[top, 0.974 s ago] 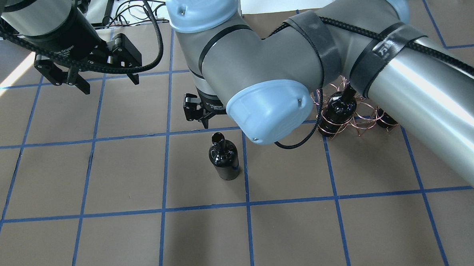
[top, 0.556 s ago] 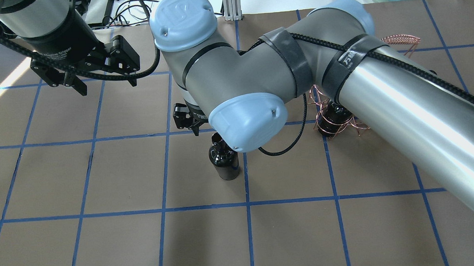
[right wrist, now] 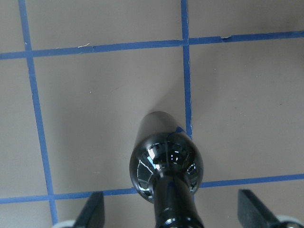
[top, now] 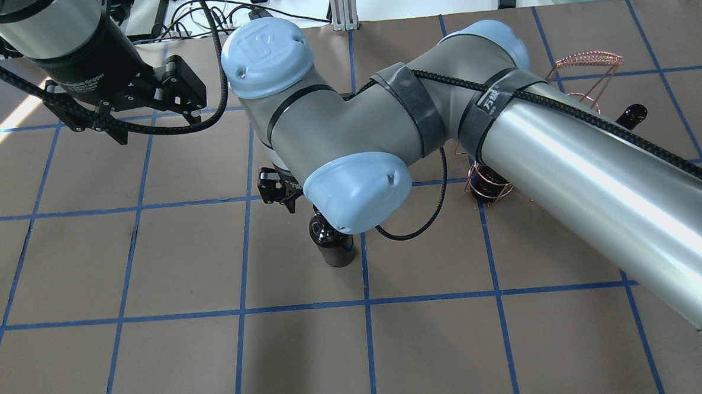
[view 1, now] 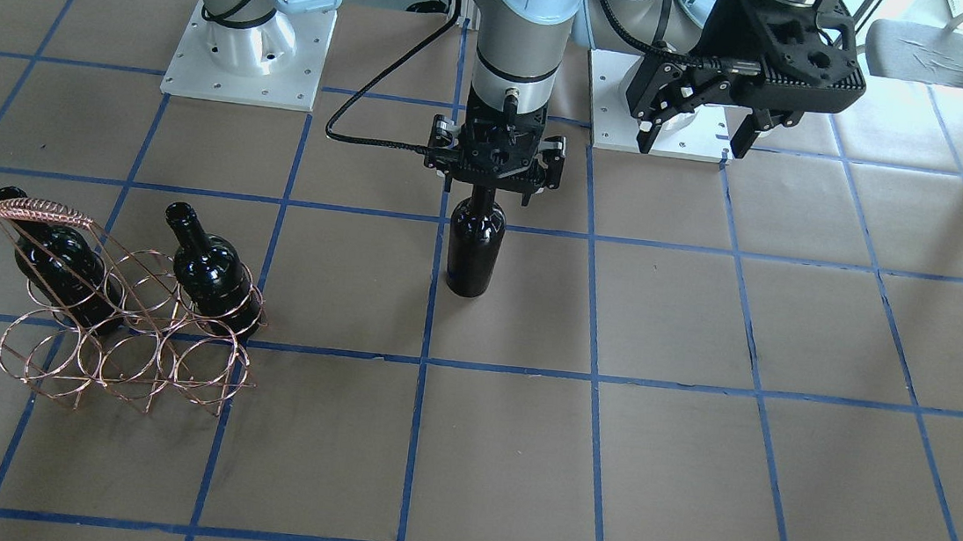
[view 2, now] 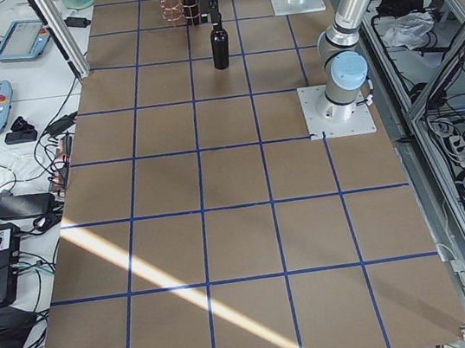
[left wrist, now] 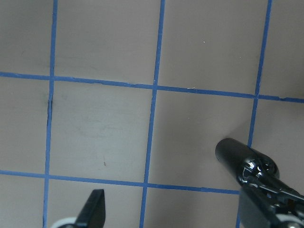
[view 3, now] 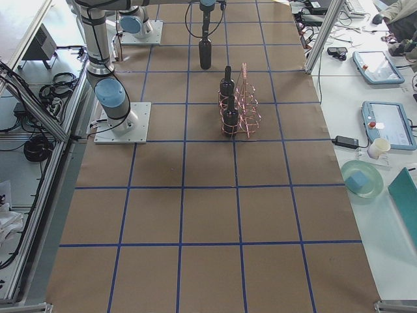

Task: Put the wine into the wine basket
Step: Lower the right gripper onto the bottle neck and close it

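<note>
The wine bottle [view 1: 473, 248] stands upright on the table's middle; it also shows in the overhead view [top: 329, 239] and the right wrist view [right wrist: 166, 166]. My right gripper [view 1: 493, 181] is open and sits over the bottle's neck, one finger [right wrist: 95, 209] on each side and apart from the glass. The copper wire wine basket [view 1: 122, 333] stands off to my right, with two look-alike bottles [view 1: 212, 271] in its rear rings. My right arm hides most of it in the overhead view, where only its handle [top: 585, 59], some wire rings and parts of its bottles show. My left gripper [view 1: 695, 141] is open and empty, raised near the robot's base.
The table is brown paper with a blue tape grid [view 1: 595, 379]. My right arm's long forearm [top: 593, 174] reaches across the overhead view above the basket. The two arm bases [view 1: 246, 53] stand at the table's rear edge. Tablets and cables lie on side benches [view 3: 378, 65].
My right arm has swung its gripper over the standing bottle, so the wrist now hides the bottle's mouth from overhead. More of the basket's handle shows. The left gripper has barely moved.
</note>
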